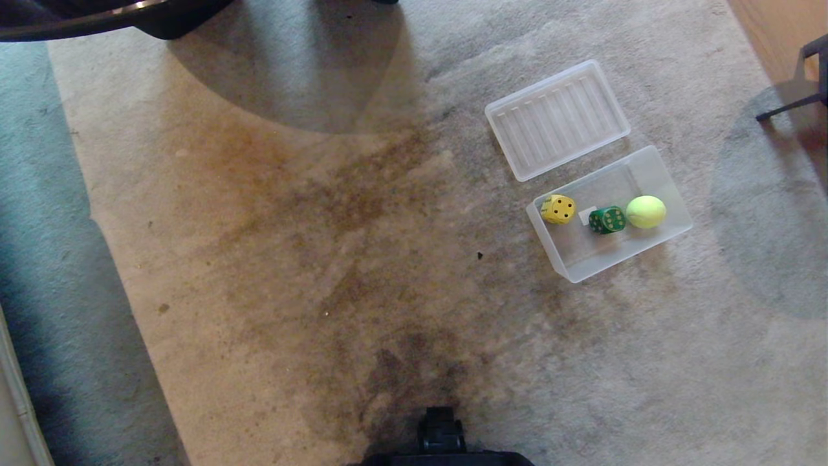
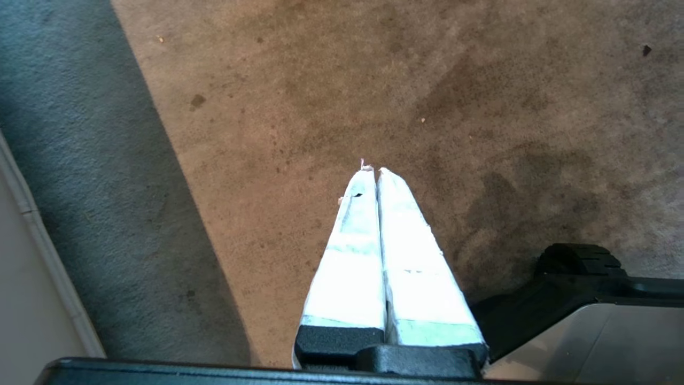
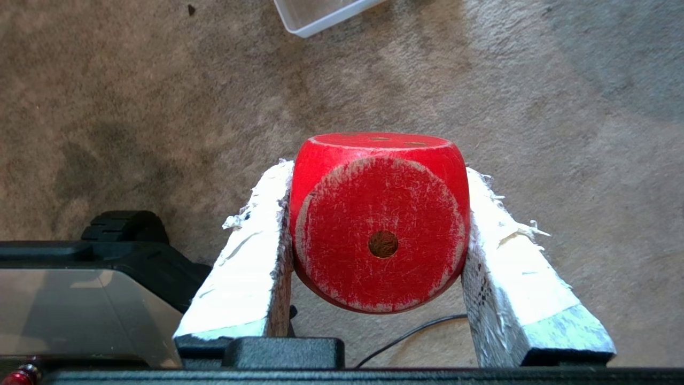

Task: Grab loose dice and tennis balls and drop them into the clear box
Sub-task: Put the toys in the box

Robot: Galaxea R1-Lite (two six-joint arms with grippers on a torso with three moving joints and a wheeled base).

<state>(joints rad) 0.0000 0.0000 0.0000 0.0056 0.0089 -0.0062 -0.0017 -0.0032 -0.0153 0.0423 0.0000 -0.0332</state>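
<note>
Carpet in head view: clear box at 2 o'clock holds yellow die, green die, tennis ball. Left wrist view: left gripper closed, empty. Right wrist view: right gripper clamps red die; box corner at 12 o'clock.

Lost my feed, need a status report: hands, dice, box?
Right hand shut on red die, off the carpet. Left hand shut, empty. Clear box holds yellow die, green die, tennis ball. Nothing in the way.

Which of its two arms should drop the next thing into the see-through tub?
The right: its gripper already clamps the red die; the clear box lies on its side. The left gripper is shut, empty.
</note>
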